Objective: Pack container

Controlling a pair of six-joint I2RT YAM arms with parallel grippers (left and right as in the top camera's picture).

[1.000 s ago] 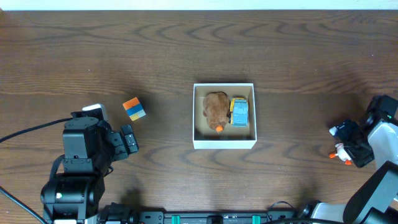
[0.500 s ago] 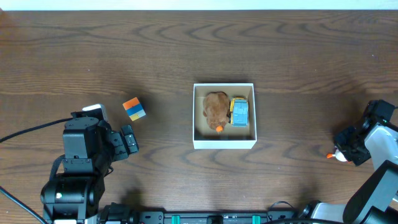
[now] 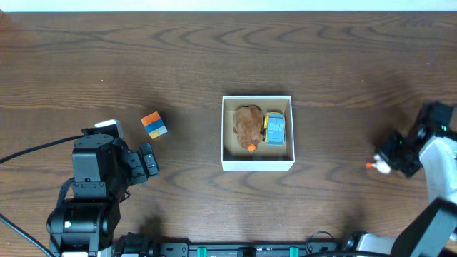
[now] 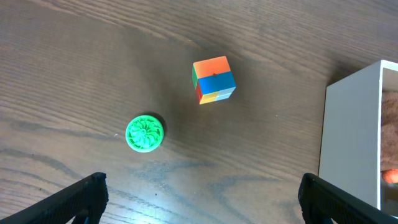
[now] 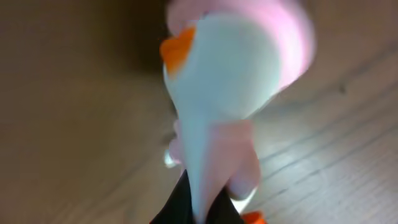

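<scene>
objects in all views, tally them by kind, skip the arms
container: 1
brown plush toy: 1
blue and yellow toy car: 1
multicolour cube: 1
green disc: 1
white and pink toy: 1
total: 6

The container [image 3: 257, 165] sits at the middle of the table [image 3: 321, 64], with a stuffed toy [image 3: 247, 124] in its left half and a toy car [image 3: 275, 128] touching it on the right. Well to the left lies a cube [image 3: 153, 125] with a disc [image 4: 145, 132] near it (seen only from the left wrist). The left gripper [image 3: 148, 160] is just before the cube. Far right, the right gripper [image 3: 391, 158] holds a small figure [image 3: 378, 165]
</scene>
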